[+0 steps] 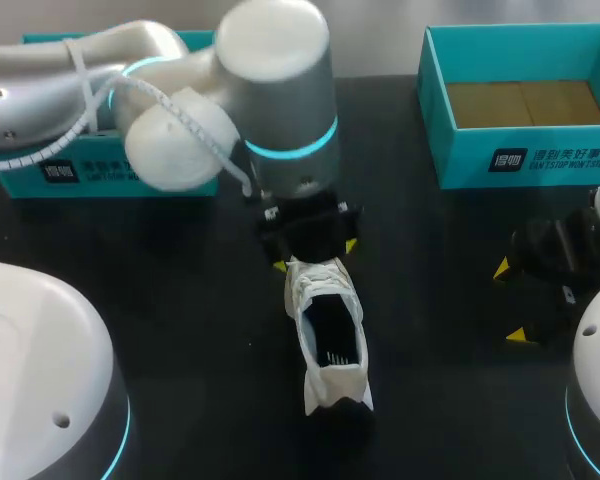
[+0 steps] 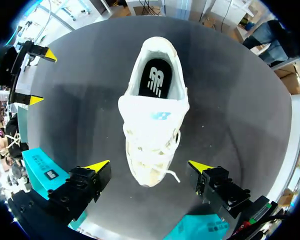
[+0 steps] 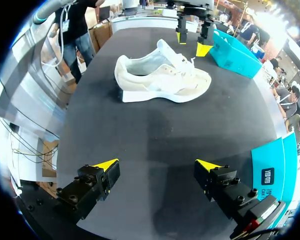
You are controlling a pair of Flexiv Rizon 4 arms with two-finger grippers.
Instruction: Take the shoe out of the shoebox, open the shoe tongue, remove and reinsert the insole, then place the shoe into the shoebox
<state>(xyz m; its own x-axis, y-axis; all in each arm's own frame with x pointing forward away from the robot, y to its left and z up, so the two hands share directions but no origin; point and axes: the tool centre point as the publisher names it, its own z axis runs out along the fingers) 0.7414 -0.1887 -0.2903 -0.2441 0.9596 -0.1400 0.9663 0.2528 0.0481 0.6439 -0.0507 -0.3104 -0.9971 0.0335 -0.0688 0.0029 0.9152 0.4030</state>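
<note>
1. Now the white shoe [image 1: 330, 335] stands on its sole on the dark table [image 1: 180, 300], near the middle. It is out of the box. Its toe points to the far side of the table and its heel points back to the robot.
2. Inside the shoe lies a black insole [image 2: 155, 80]. It shows through the open top of the shoe.
3. White laces [image 2: 151, 150] run over the front of the shoe.
4. My left arm comes in from the left and bends down over the toe of the shoe.
5. My left gripper [image 2: 149, 166] hangs right above the toe. Its two yellow-tipped fingers are spread wide, one on each side of the toe. Neither finger touches the shoe, and the gripper holds nothing.
6. My right gripper [image 3: 157, 166] is off to the right side of the table, well apart from the shoe. Its fingers are spread wide too, and only bare table lies between them. It holds nothing.
7. One teal shoebox [image 1: 520, 155] sits at the far right of the table. It is open at the top, and its brown floor shows.
8. Over at the far left sits a second teal box [image 1: 70, 172]. My left arm hides most of it.
</note>
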